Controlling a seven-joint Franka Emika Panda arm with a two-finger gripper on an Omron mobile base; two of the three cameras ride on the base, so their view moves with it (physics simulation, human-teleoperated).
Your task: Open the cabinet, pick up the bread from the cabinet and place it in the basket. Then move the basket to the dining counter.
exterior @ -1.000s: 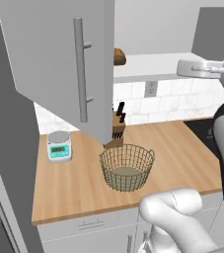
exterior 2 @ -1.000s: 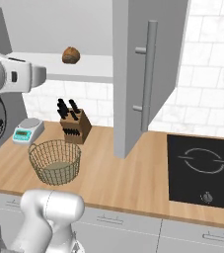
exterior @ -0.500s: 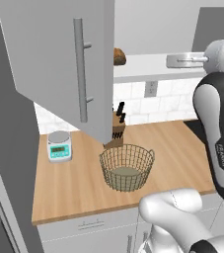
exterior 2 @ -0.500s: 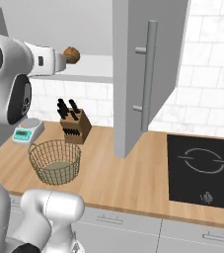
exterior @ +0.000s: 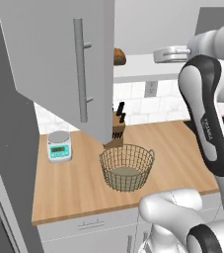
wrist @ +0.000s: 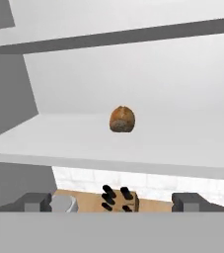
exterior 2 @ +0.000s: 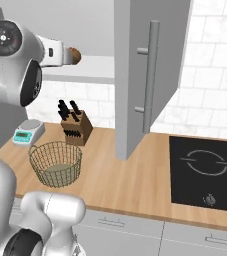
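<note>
The gripper (wrist: 111, 201) has its two dark fingertips (wrist: 34, 201) spread wide apart with nothing between them, aimed level into the open cabinet (exterior: 59, 59). Straight ahead of the fingers and a little above their line, near but not touching, the bread (wrist: 122, 119) sits alone on the white shelf, a roundish lump with no clear long axis. Below on the wood counter, the basket (exterior: 127, 166) waits beside a knife block (exterior 2: 76, 128).

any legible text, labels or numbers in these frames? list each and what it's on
Robot arm: dark vertical lettering on the white forearm, too small and blurred to read.
Kitchen scale: green display, no readable digits.
Cooktop: ring outlines and a knob, no text.
Nothing else carries text.
</note>
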